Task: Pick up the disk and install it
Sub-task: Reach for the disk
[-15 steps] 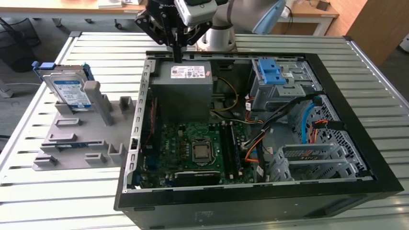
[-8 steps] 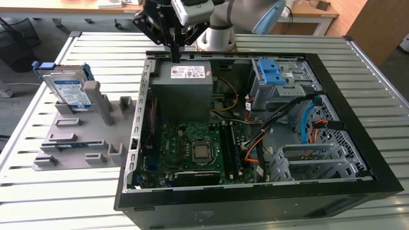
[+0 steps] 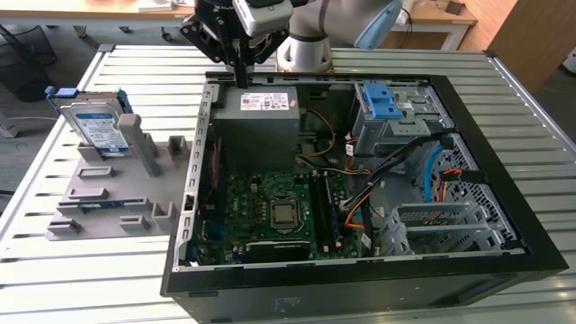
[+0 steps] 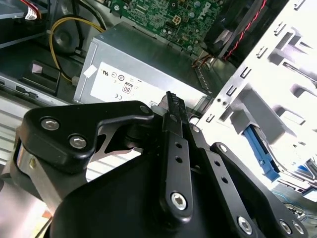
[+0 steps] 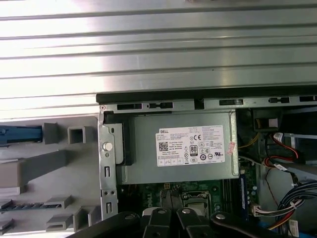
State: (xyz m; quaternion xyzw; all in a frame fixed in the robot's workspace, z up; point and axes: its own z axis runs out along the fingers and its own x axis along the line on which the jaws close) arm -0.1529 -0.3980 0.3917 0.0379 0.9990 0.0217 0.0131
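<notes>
The disk (image 3: 97, 127) is a silver drive with a white-and-blue label and a blue frame. It stands on edge in a grey fixture (image 3: 108, 196) on the table, at the exterior view's left of the open computer case (image 3: 504, 135). In the first wrist view its blue edge (image 5: 20, 134) pokes in at the border. My gripper (image 3: 242, 71) hangs over the case's far edge, above the grey power-supply box (image 3: 266, 118), well apart from the disk. Its black fingers (image 4: 171, 106) are pressed together, shut on nothing.
Inside the case lie a green motherboard (image 3: 279, 209), bundled cables (image 3: 423, 169) and a drive bay with light-blue latches (image 3: 382, 101). The power-supply box (image 5: 183, 146) carries a white sticker. The slatted metal table (image 3: 378, 57) runs all around the case.
</notes>
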